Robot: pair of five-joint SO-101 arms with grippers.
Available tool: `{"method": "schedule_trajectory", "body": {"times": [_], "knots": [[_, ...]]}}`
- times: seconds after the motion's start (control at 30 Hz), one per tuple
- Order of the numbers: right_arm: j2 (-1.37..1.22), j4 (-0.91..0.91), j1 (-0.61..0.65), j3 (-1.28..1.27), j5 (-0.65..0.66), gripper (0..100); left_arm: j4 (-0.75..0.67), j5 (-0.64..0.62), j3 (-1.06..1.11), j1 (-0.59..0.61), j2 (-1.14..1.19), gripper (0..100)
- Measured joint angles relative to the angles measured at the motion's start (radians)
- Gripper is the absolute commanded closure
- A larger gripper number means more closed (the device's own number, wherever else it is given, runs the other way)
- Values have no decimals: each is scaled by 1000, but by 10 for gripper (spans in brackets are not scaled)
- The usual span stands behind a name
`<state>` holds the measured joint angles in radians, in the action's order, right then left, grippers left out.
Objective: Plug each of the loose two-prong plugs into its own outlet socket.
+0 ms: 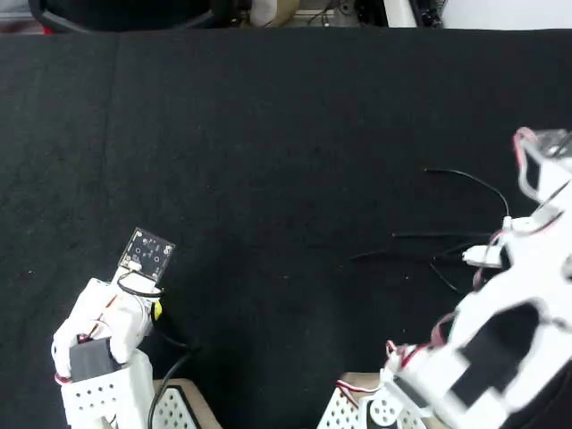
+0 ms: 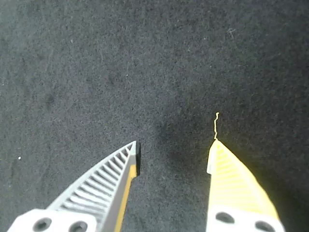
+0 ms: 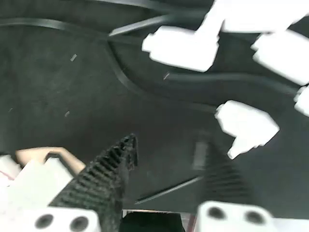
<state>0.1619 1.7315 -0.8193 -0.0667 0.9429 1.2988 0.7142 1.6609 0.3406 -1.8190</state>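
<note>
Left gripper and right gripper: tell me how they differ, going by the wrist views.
Colour: the left gripper has one pale grey jaw and one yellow jaw; the right gripper has two dark jaws.
Setting: the left gripper hangs over plain black cloth; the right gripper hangs over white plugs and black cables.
Shared: both have ribbed, pointed jaws that stand open with nothing between them.

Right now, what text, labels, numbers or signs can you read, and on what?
None can be read.
The white plugs show no print.
The small dark square board bears only pale dots, too small to read as marks.
The black cloth carries no print.
</note>
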Motion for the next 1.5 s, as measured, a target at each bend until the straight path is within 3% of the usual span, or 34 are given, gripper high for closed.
{"method": "schedule_trajectory", "body": {"times": [0.2,0.33,0.47,0.67,0.8,1.0,1.5], "knots": [[479,-112,11,-443,0,953,0,-38,0,0,0,958],[802,-288,100,-764,-6,953,0,-68,0,0,2,969],[1135,-430,279,-1091,-112,953,-3,-72,0,-14,2,970],[1599,-578,629,-1510,-408,953,-3,-72,0,-55,5,970],[1629,-635,736,-1610,-569,952,-3,-72,0,-55,5,970],[1603,-565,888,-1622,-634,952,-3,-71,0,-55,5,970],[1603,-502,911,-1622,-635,951,-41,-71,12,-55,6,970]]}}
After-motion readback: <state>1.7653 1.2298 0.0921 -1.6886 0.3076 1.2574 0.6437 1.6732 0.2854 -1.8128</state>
